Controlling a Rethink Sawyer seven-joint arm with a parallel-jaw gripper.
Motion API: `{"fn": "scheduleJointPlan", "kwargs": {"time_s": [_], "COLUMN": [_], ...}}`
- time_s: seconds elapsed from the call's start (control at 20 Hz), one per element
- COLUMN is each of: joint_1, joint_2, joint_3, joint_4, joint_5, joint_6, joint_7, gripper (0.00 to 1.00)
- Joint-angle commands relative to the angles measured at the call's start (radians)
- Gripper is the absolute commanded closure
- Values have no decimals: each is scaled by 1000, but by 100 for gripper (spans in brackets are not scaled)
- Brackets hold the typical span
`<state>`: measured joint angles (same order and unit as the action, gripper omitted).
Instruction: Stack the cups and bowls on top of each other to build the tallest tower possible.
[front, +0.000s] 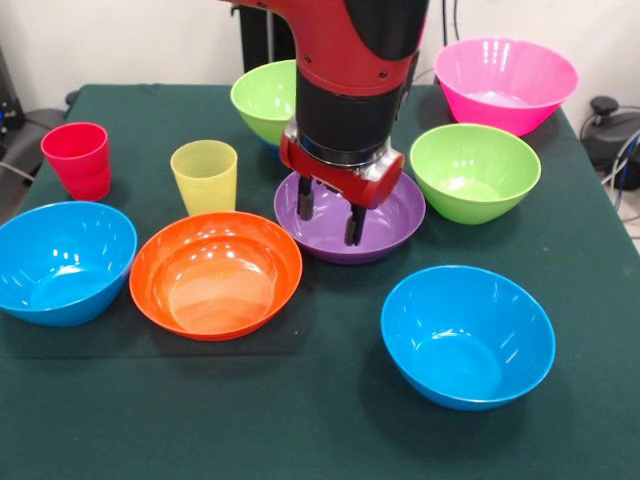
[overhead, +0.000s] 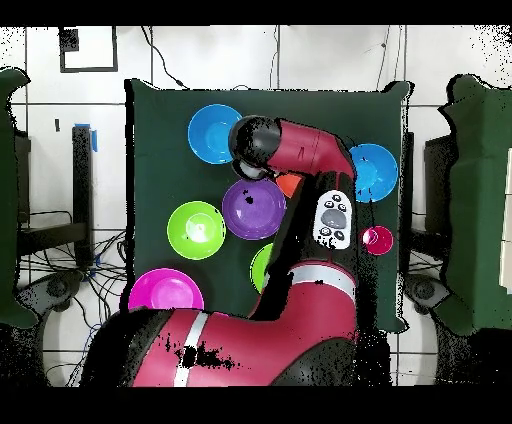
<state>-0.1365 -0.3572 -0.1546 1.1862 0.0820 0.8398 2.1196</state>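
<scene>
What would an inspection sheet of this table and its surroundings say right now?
Surface: dark green cloth on the table.
Job's things: nine dishes apart, none stacked: purple bowl, orange bowl, two light blue bowls, two lime green bowls, pink bowl, red cup, yellow cup.
Clutter: nothing seen.
Grippers: pincer open, empty, over the purple bowl.
Cables: on the floor beside the table.
Surroundings: tiled floor.

Arm lowered, tool (front: 338, 212) pointing down, fingers apart.

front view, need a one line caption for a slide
Sawyer gripper, fingers apart, hangs over the purple bowl among scattered bowls and two cups on a green table.
</scene>
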Motion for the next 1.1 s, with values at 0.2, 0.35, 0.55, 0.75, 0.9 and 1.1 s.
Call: {"fn": "scheduleJointPlan", "kwargs": {"time_s": [0.2,0.35,0.55,0.75,0.9,1.1], "joint_1": [38,36,33,32,41,58], "joint_2": [77,87,97,104,112,116], "joint_3": [-1,-7,-15,-24,-36,-47], "joint_4": [-76,-94,-121,-130,-136,-128], "joint_5": [32,35,39,53,54,59], "joint_6": [95,106,126,145,146,140], "joint_7": [219,212,206,218,225,235], "gripper": [0,0,0,0,0,0]}}
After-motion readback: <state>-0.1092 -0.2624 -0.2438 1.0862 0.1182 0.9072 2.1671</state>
